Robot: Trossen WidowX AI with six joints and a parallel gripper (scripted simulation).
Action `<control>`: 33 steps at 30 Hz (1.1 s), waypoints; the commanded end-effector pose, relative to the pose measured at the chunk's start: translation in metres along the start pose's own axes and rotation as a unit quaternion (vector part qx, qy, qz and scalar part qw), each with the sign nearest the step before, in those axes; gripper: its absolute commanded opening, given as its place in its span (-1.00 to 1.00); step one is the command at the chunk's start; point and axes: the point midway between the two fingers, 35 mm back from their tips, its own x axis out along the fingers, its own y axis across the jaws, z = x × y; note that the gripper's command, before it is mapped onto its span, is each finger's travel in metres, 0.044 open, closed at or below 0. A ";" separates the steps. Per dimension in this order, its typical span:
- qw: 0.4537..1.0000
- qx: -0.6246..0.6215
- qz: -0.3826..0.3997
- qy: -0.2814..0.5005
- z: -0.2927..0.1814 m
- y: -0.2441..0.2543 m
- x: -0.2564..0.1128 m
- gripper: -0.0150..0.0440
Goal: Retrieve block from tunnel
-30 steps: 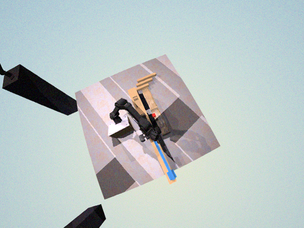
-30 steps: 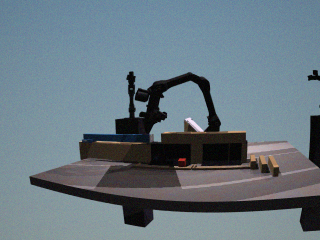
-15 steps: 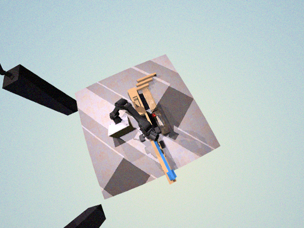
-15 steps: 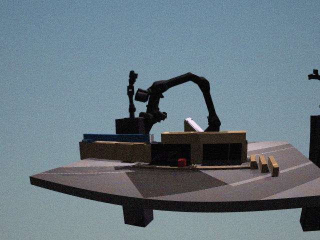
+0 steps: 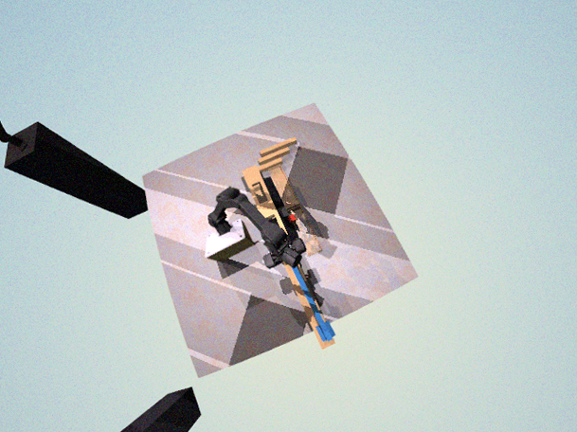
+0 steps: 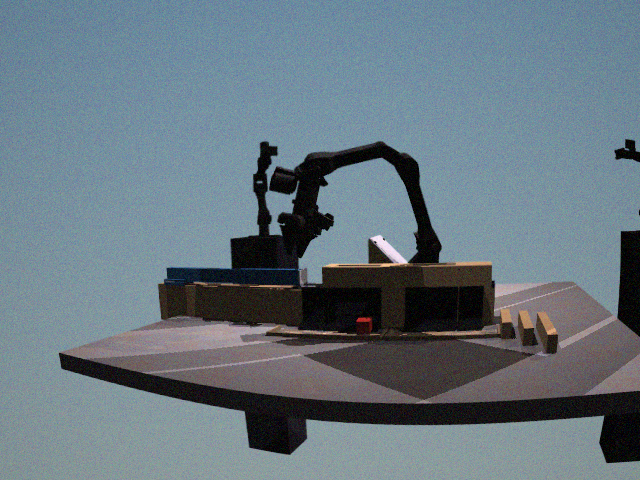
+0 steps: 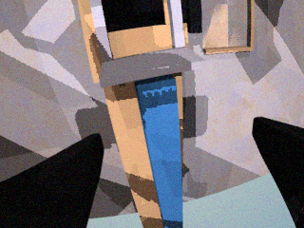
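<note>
At far left, I see the blue bar (image 5: 306,290) (image 6: 227,275) (image 7: 162,142) lying along the wooden rail (image 5: 303,302) (image 6: 248,304) (image 7: 125,142), its outer end close to the table edge. My gripper (image 5: 290,257) (image 6: 301,253) (image 7: 178,130) is spread wide above the bar, gripping nothing. Right of it, the red block (image 5: 292,217) (image 6: 363,325) sits low at the near side of the wooden tunnel (image 5: 253,175) (image 6: 392,294), by its left opening. Three rods (image 5: 278,146) (image 6: 526,328) lie right of that, with table (image 5: 376,246) (image 6: 361,379) surface showing nearer me.
</note>
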 end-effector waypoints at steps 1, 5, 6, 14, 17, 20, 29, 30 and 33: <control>1.000 0.000 0.000 0.000 0.000 0.000 0.002 1.00; 1.000 -0.002 -0.001 0.002 0.005 0.005 0.026 1.00; 1.000 -0.002 -0.001 0.002 0.006 0.005 0.027 1.00; 1.000 -0.003 0.004 0.000 0.006 0.005 0.025 0.56; 1.000 -0.003 0.004 0.000 0.006 0.005 0.025 0.29; 1.000 -0.003 0.004 0.000 0.006 0.005 0.025 0.02; 1.000 -0.003 0.004 0.000 0.006 0.005 0.025 -0.49; 1.000 -0.003 0.004 0.000 0.006 0.005 0.025 -0.49; 1.000 -0.003 0.004 0.000 0.006 0.005 0.025 -0.49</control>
